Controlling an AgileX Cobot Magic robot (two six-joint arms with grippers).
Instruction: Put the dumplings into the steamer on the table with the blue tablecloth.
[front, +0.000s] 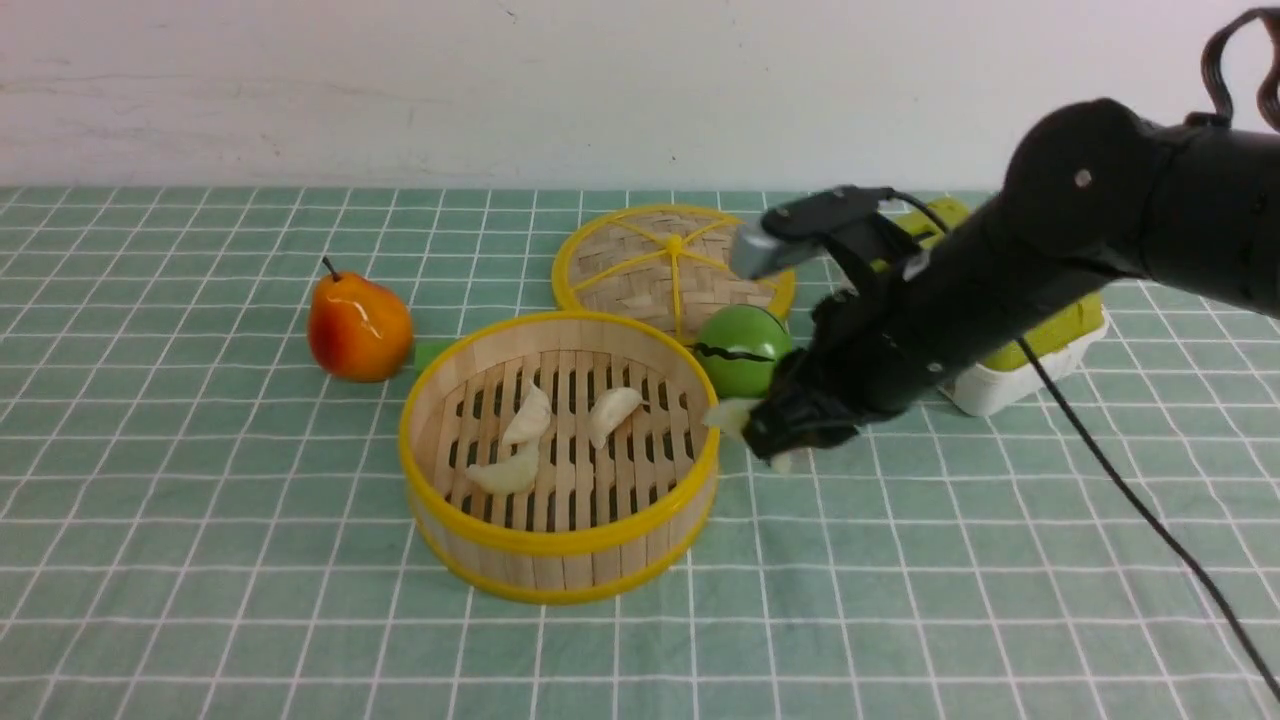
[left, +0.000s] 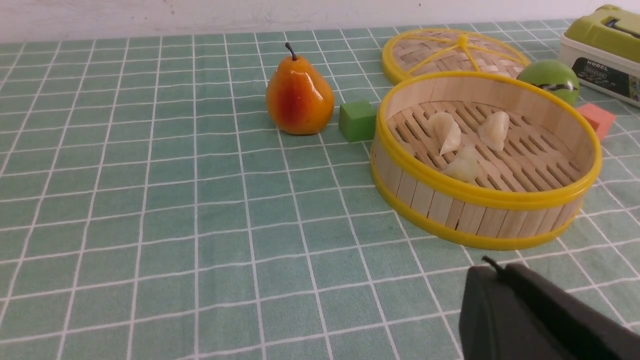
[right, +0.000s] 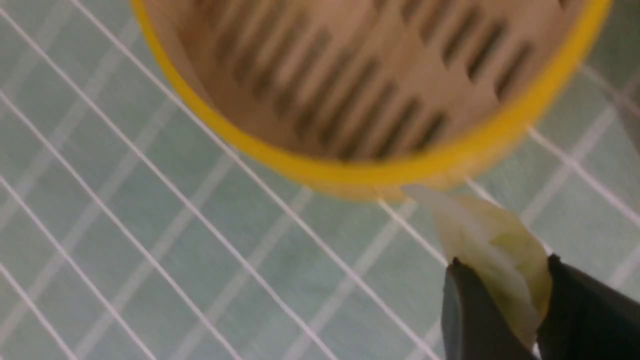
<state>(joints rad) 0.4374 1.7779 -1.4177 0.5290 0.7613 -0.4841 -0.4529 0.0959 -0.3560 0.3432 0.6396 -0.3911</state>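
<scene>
The round bamboo steamer (front: 560, 540) with yellow rims stands mid-table on the blue tablecloth (front: 200, 520). Three pale dumplings lie on its slatted floor (front: 528, 415) (front: 612, 412) (front: 508, 472), also visible in the left wrist view (left: 446, 137). My right gripper (front: 765, 435) hangs just right of the steamer's rim, shut on a fourth dumpling (right: 492, 255) whose pale tip (front: 732, 414) sticks out toward the basket. In the right wrist view the steamer (right: 400, 172) lies close ahead of it. My left gripper (left: 492, 267) is shut and empty, well above the cloth in front of the steamer (left: 480, 220).
A red-orange pear (front: 358, 325) stands left of the steamer with a small green block (left: 357, 120) beside it. Behind lie the flat woven lid (front: 670, 265), a green ball (front: 742, 348), a pink block (left: 596, 119) and a green-and-white box (front: 1040, 350). A black cable (front: 1130, 490) trails at the right.
</scene>
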